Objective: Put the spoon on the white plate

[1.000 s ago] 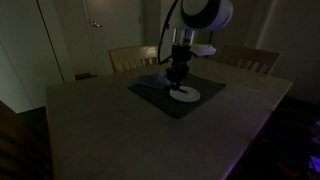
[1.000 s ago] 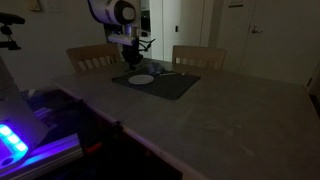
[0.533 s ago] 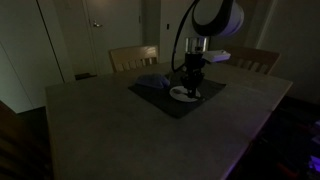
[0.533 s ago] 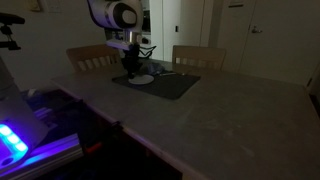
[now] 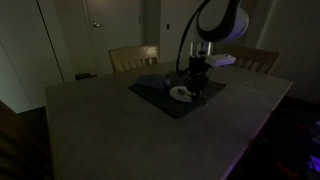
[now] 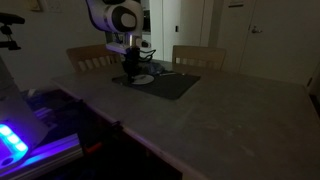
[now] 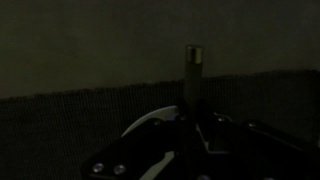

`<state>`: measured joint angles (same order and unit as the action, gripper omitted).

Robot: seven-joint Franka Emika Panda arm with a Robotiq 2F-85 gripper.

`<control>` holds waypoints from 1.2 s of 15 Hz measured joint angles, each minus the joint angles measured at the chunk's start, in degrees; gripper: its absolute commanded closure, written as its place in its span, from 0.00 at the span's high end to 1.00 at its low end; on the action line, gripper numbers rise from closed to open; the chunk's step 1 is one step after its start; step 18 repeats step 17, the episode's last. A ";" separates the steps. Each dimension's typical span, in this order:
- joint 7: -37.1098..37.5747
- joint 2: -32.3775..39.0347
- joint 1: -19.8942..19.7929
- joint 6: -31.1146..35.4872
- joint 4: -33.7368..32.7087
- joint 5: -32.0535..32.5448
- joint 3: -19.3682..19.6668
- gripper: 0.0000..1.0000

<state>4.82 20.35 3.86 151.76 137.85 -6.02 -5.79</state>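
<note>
The room is dark. A small white plate [image 5: 180, 96] lies on a dark placemat [image 5: 158, 100] at the far side of the table; both also show in an exterior view, the plate [image 6: 144, 79] on the mat [image 6: 176, 86]. My gripper [image 5: 197, 87] hangs low over the plate's edge, as in an exterior view [image 6: 130, 73]. In the wrist view the gripper [image 7: 192, 125] is shut on the spoon [image 7: 193, 70], whose handle sticks out past the fingers. The plate's pale rim [image 7: 148, 124] curves just beside the jaws.
Two wooden chairs [image 5: 133, 57] [image 5: 255, 58] stand behind the table. A bluish cloth-like thing [image 5: 150, 82] lies on the mat beside the plate. The grey tabletop [image 5: 110, 130] stretches toward the near edge. Purple-lit equipment [image 6: 20, 140] stands beside the table.
My gripper has moved sideways across the mat from over the plate to over its edge, and has come down closer to it.
</note>
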 measured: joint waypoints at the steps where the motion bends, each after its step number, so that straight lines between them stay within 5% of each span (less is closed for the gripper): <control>1: 0.00 0.00 0.00 0.03 0.00 -0.08 0.00 0.04; 2: 0.00 0.01 0.00 0.08 0.00 -0.12 0.00 0.29; 3: 0.00 0.01 0.00 0.15 0.00 -0.14 0.00 0.41; 11: -0.09 -0.01 0.01 0.34 -0.16 -0.20 -0.15 0.97; 18: -0.09 -2.26 0.14 -0.38 -0.49 -0.29 -0.86 1.00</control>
